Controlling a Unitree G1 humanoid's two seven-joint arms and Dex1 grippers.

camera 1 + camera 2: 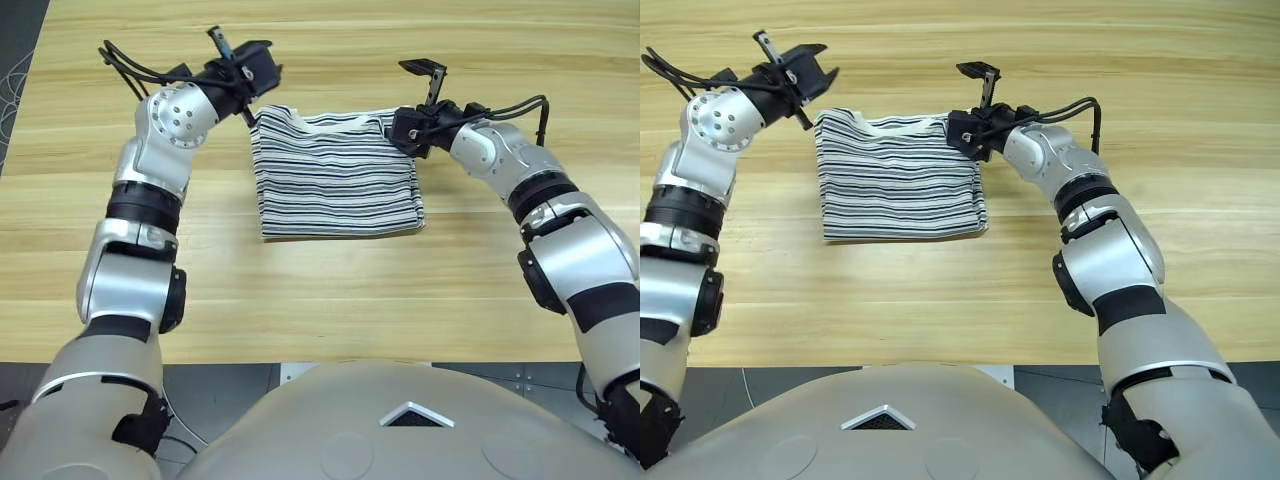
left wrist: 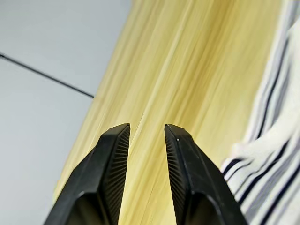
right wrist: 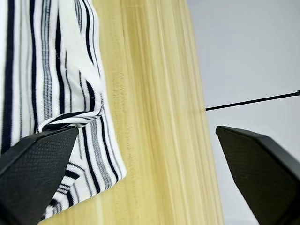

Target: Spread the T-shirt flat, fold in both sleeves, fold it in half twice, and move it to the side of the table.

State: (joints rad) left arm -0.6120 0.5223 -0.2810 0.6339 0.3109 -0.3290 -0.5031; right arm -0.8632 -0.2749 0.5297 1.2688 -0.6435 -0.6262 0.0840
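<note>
The striped T-shirt lies on the wooden table folded into a compact rectangle, with its white collar at the far edge. My left gripper hovers just beyond the shirt's far left corner. In the left wrist view its fingers stand a narrow gap apart over bare wood, nothing between them, and the T-shirt lies beside them. My right gripper is at the far right corner, wide open. One finger sits over the T-shirt's edge and the other is off the cloth.
Bare wood surrounds the shirt on all sides, with wide room to the left, right and front. The table's far edge and grey floor lie well beyond both grippers. Dark floor shows past the table's left edge.
</note>
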